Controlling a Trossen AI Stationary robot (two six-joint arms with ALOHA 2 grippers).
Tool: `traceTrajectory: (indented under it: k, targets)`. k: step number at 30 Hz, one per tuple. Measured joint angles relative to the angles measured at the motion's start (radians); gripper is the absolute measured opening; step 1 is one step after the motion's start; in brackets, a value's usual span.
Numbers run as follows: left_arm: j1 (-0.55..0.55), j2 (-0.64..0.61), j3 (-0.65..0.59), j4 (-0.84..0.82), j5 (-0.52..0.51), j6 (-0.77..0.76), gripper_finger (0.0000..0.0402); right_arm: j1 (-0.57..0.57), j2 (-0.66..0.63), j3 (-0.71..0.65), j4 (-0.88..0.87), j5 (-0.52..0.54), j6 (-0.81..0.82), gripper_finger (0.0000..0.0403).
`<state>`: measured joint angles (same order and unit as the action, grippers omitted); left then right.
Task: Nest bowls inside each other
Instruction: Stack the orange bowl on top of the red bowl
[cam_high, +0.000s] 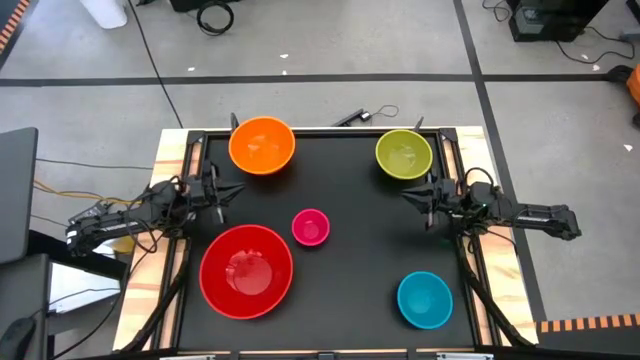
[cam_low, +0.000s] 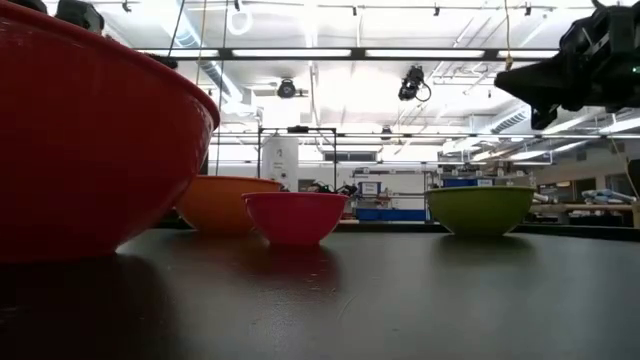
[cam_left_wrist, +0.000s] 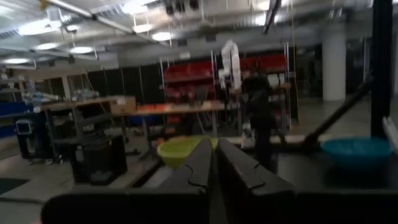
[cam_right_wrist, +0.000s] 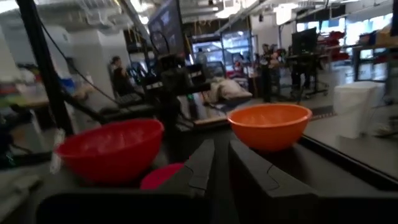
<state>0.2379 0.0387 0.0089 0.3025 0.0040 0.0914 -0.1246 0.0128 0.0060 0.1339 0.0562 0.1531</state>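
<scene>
— High view: where do your hands sit among the bowls?
— Your left hand (cam_high: 232, 188), closed and empty, has the orange bowl (cam_high: 262, 145) just beyond it and the red bowl (cam_high: 246, 270) nearer you. Your right hand (cam_high: 412, 196), near-closed and empty, has the green bowl (cam_high: 404, 154) just beyond, the blue bowl (cam_high: 424, 299) nearer you, and the pink bowl (cam_high: 310, 227) between both hands.

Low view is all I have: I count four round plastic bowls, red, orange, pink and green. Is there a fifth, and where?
Observer: Yes, a round blue plastic bowl sits empty near the table's right edge, apart from the others.
Operator: Which arm is the dark shape at my upper right?
Observer: The right arm; its pincer hovers beside the round yellow-green plastic bowl, holding nothing.
Operator: And the left pincer?
Observer: The left pincer is shut and empty, between the round orange plastic bowl and the large round red plastic bowl.
</scene>
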Motion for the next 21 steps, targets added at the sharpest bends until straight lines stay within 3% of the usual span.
traceTrajectory:
  k: [3,6,9,15,18,21]
  targets:
    - [0.000,0.000,0.000,0.058,0.000,-0.033,0.0029,-0.002,0.001,0.000,0.056,0.065,0.025,0.0054]
    - [0.000,0.000,0.000,0.111,0.000,-0.044,0.0029,-0.011,0.007,0.000,0.117,0.263,0.246,0.0054]
    - [0.000,0.000,0.000,0.109,0.002,-0.106,0.0029,-0.033,0.027,0.000,0.106,0.395,0.289,0.0054]
    - [0.000,0.051,0.000,0.065,0.002,-0.117,0.0029,-0.096,0.198,0.000,0.127,0.245,0.353,0.0055]
    - [0.000,0.112,0.000,0.105,-0.023,-0.116,0.0029,-0.127,0.353,0.025,0.172,0.187,0.372,0.0055]
    - [0.003,0.192,0.000,0.136,-0.098,-0.098,0.0029,-0.171,0.532,0.092,0.170,0.196,0.303,0.0058]
